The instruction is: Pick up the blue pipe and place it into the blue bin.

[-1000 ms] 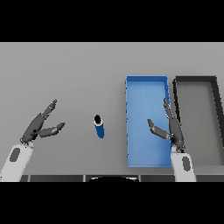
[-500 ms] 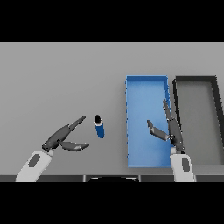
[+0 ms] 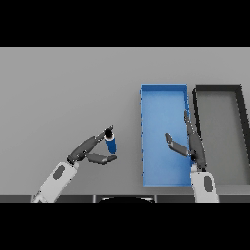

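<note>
A short blue pipe [image 3: 112, 144] with a dark open top stands upright on the grey table, left of the blue bin [image 3: 145, 146]. My left hand [image 3: 90, 149] is open right beside the pipe's left side; its fingers reach the pipe's top and its thumb lies by the pipe's base. Whether they touch the pipe I cannot tell. My right hand [image 3: 190, 144] is held open over the blue bin's right half, fingers pointing away from me. The bin has nothing in it.
A dark grey bin [image 3: 239, 136] stands directly right of the blue bin, sharing its long side. The table's front edge runs just below both forearms.
My left hand has swept rightward from the table's left side until its fingers and thumb flank the pipe. The pipe has stayed in place and the right hand has barely shifted.
</note>
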`<state>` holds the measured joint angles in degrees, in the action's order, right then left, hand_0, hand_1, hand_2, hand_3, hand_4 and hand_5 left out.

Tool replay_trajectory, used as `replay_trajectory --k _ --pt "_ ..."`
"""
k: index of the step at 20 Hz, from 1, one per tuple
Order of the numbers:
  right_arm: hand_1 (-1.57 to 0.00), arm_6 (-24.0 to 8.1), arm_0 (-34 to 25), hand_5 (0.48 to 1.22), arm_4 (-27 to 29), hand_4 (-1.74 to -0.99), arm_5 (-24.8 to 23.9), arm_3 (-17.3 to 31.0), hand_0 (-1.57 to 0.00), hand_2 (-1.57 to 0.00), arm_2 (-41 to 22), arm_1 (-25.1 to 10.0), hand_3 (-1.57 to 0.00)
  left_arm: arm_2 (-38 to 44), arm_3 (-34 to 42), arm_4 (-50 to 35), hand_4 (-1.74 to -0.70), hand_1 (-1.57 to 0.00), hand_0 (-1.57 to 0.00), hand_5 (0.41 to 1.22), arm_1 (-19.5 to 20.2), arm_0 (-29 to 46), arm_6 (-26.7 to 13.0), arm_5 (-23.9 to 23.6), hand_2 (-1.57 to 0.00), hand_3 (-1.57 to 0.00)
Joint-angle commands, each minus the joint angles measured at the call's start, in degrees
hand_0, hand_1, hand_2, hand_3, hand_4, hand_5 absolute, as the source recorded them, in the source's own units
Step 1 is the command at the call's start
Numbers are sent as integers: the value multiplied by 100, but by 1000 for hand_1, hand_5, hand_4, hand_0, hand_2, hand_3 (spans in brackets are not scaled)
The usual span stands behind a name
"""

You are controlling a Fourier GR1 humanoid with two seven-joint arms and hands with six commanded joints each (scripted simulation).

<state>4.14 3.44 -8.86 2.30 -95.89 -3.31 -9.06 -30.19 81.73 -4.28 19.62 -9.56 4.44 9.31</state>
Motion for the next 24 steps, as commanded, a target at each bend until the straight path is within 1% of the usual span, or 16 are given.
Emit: replay_trajectory --k 1,2,5,7,9,11,12,13,14,15,16,18,19,21,22,24 --pt "1 80 65 634 -15 -1211 18 -24 1 1 -14 -14 1 -14 -181 59 -1120 1 1 456 -97 -103 55 -9 1 1" --pt "1 135 111 637 12 -1215 52 -12 1 1 1 -38 1 -31 -283 169 -1098 1 1 448 -114 -155 92 -61 1 1" --pt "1 115 116 645 40 -1221 79 -62 1 1 -2 -43 1 -155 -493 416 -1051 1 1 418 -319 -294 -19 -223 1 1" --pt "1 159 210 646 -2 -1207 57 -116 1 1 1 -72 1 -113 -660 295 -1078 1 1 428 -495 -351 102 -168 1 1" --pt "1 186 194 650 -21 -1207 25 -33 1 1 19 -57 1 -125 -757 261 -1107 1 1 463 -637 -426 185 -140 1 1" --pt "1 292 217 655 -14 -1213 48 -35 1 1 19 -74 1 -34 -795 61 -1186 -41 1 550 -790 -381 324 -125 -151 -121" --pt "1 260 202 655 44 -1217 59 -15 1 1 63 -82 1 0 -814 -30 -1243 -156 -10 613 -890 -354 344 -140 -308 -276" --pt "1 239 178 656 30 -1220 31 18 1 1 70 -72 1 25 -789 -140 -1281 -319 -125 735 -950 -260 409 -120 -485 -535" --pt "1 240 147 656 12 -1220 21 74 1 1 37 -18 1 37 -796 -181 -1369 -547 -359 832 -997 -252 412 -121 -689 -742" --pt "1 244 127 657 -49 -1219 -10 53 1 1 -1 3 1 37 -798 -177 -1439 -752 -602 910 -1059 -282 334 -183 -865 -908" --pt "1 234 120 658 18 -1224 38 39 1 1 21 -14 1 16 -756 -166 -1497 -915 -796 972 -1082 -258 311 -158 -1006 -1030" --pt "1 149 62 660 58 -1233 48 89 1 1 41 -5 1 -53 -713 -110 -1580 -1151 -1075 1062 -1073 -186 531 -136 -1210 -1194" --pt "1 141 74 656 74 -1228 65 67 1 1 48 -23 1 -81 -738 -51 -1553 -1235 -1174 1094 -1059 -214 581 -172 -1282 -1270" --pt "1 121 10 646 85 -1222 77 109 1 1 47 -15 1 -125 -676 50 -1513 -1356 -1317 1139 -1104 -228 551 -258 -1386 -1378" --pt "1 108 12 638 119 -1221 99 107 1 1 58 -18 1 -101 -658 118 -1501 -1399 -1368 1156 -1183 -254 618 -330 -1423 -1417" --pt "1 118 17 631 49 -1217 43 91 1 1 19 19 1 -70 -466 155 -1484 -1461 -1441 1179 -1156 -174 787 -299 -1476 -1472"
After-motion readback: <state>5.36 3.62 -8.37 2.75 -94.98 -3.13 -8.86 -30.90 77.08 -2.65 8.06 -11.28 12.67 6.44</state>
